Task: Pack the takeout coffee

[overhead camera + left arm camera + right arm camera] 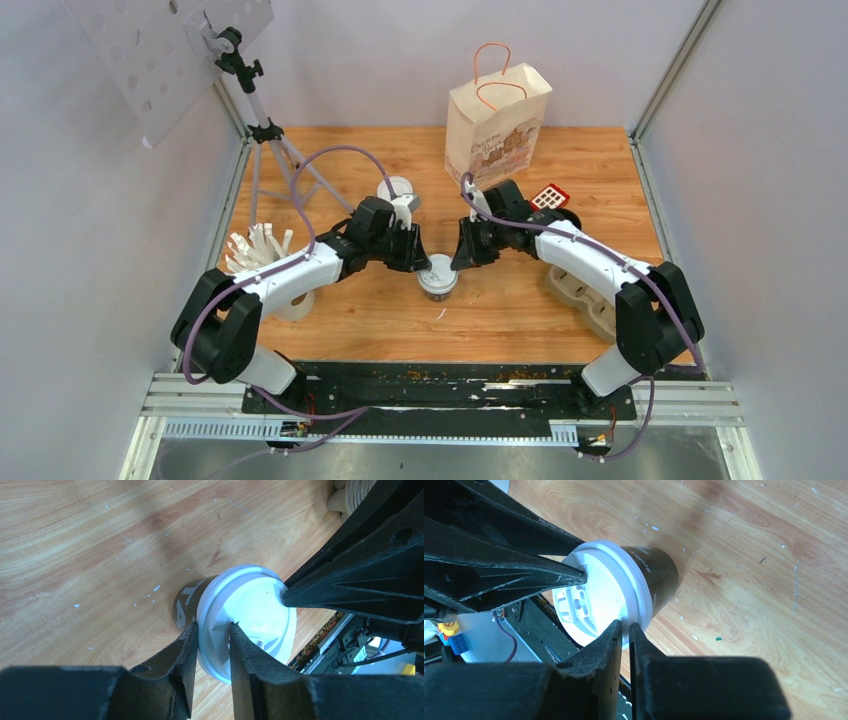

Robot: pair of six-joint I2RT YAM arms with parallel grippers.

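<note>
From above, the dark brown paper cup with a white round plastic sip lid (437, 278) stands upright near the middle of the wooden worktop (500, 325), slightly toward the near edge. Bare wood lies open in front of it. The left gripper (420, 262) and right gripper (458, 260) close on it from either side. Both arms reach in low, with their elbows bent outward. A second white-topped cup (397, 188) stands just behind the left wrist, which partly hides it, so its sides are hard to make out. A white paper bag with orange handles (497, 125) stands upright at the far edge. A pale pulp cup carrier (590, 295) lies toward the right edge, mostly covered by the right arm.

In the left wrist view, the left gripper (214, 630) is clamped on the lid's rim. One finger is against the cup's dark side (186, 605) and the other is on top of the lid. A black fingertip from the right gripper touches the lid's opposite edge. The gripper's body blocks the bottom of the view.

In the right wrist view, the right gripper (625, 628) has its fingers almost together, pinching the lid's rim. The left gripper's fingertip rests on the lid top. The print on the cup (659, 572) is too small to read.
</note>
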